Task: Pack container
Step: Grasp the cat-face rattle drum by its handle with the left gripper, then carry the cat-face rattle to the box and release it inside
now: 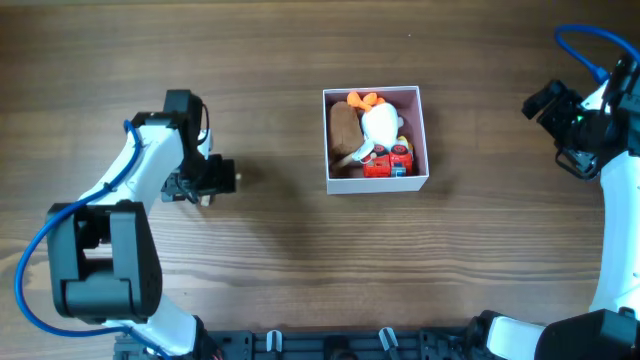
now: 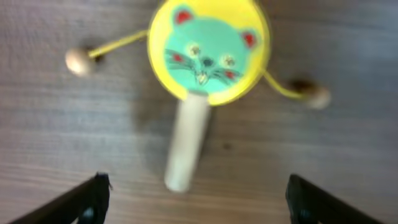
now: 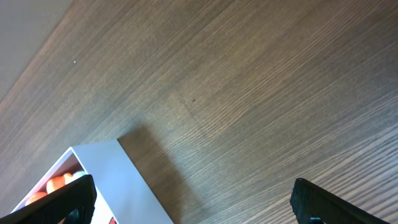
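The container [image 1: 378, 184] is a square white-walled box at the table's middle, holding a brown plush [image 1: 344, 130], a white and orange toy [image 1: 380, 125] and a red toy car [image 1: 390, 163]. A yellow rattle drum [image 2: 207, 53] with a teal cat face, a pale handle [image 2: 188, 146] and two beads on strings lies flat on the table. My left gripper [image 2: 196, 202] is open just above it, its fingers wide on either side of the handle's end. In the overhead view this gripper [image 1: 218, 180] covers the drum. My right gripper [image 3: 193, 205] is open and empty, far right of the container's corner [image 3: 118, 180].
The wooden table [image 1: 300, 280] is bare around the container. My right arm [image 1: 600, 120] stands at the far right edge, and my left arm's base [image 1: 100, 260] stands at the lower left.
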Action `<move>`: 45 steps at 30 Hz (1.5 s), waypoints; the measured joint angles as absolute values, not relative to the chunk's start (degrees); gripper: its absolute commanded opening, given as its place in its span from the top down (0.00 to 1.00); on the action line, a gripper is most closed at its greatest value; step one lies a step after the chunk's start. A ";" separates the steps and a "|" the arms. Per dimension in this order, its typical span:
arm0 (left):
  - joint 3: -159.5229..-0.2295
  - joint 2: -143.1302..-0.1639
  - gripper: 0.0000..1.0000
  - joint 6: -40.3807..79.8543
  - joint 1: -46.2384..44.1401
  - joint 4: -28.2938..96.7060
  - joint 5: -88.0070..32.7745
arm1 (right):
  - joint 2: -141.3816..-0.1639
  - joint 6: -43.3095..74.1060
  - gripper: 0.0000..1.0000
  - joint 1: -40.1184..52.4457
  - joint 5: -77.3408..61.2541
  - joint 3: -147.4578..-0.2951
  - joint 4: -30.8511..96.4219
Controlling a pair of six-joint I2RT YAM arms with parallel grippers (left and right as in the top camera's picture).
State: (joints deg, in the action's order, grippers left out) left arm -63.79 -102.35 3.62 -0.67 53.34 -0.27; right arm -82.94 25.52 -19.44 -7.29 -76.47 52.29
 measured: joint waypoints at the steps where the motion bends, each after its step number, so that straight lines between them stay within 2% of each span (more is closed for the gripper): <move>1: -62.81 -102.35 0.25 3.33 -0.19 51.88 -0.25 | -82.94 25.52 0.00 -19.44 -7.29 -76.47 52.27; 4: -62.19 -102.35 0.22 2.63 0.01 49.56 -0.27 | -82.94 25.50 0.00 -19.44 -7.29 -76.47 52.27; 10: -62.19 -102.43 0.37 -1.43 0.01 47.03 -0.27 | -82.94 25.50 0.00 -19.44 -7.29 -76.47 52.27; 18: -62.17 -104.42 0.40 -4.56 0.01 46.83 -0.27 | -82.94 25.52 0.00 -19.44 -7.31 -76.47 52.27; 20: -61.87 -104.42 0.48 -4.80 0.01 46.35 -0.27 | -82.94 25.52 0.00 -19.44 -7.29 -76.47 52.27; 22: -60.95 -104.42 0.63 -5.19 0.01 45.98 -0.27 | -82.94 25.50 0.00 -19.44 -7.29 -76.47 52.27; 25: -60.42 -104.42 0.71 -5.50 0.01 45.98 -0.27 | -82.94 25.52 0.00 -19.44 -7.29 -76.47 52.27; 27: -60.40 -104.42 0.86 -5.48 0.01 46.02 -0.25 | -82.94 25.52 0.00 -19.44 -7.29 -76.47 52.27; 28: -60.40 -104.42 0.89 -5.69 0.01 46.04 -0.27 | -82.94 25.52 0.00 -19.44 -7.29 -76.47 52.27; 31: -60.42 -104.42 0.89 -5.48 0.01 47.13 -0.30 | -82.94 25.52 0.00 -19.44 -7.29 -76.47 52.27; 33: -61.54 -104.47 0.96 -5.48 0.01 51.57 -0.67 | -82.94 25.50 0.00 -19.44 -7.29 -76.47 52.27; 39: -79.68 -105.21 0.96 -4.82 -1.58 69.30 -5.80 | -82.94 25.52 0.00 -19.44 -7.29 -76.47 52.27; 42: -93.73 -105.32 0.96 -4.36 -6.37 73.08 -10.90 | -82.94 25.50 0.00 -19.44 -7.31 -76.47 52.27; 45: -100.31 -105.21 0.96 -4.19 -13.32 69.63 -14.94 | -82.94 25.52 0.00 -19.44 -7.31 -76.47 52.27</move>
State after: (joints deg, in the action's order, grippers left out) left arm -100.31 -105.21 -4.19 -13.32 69.63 -14.94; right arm -82.94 25.52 -19.44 -7.31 -76.47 52.27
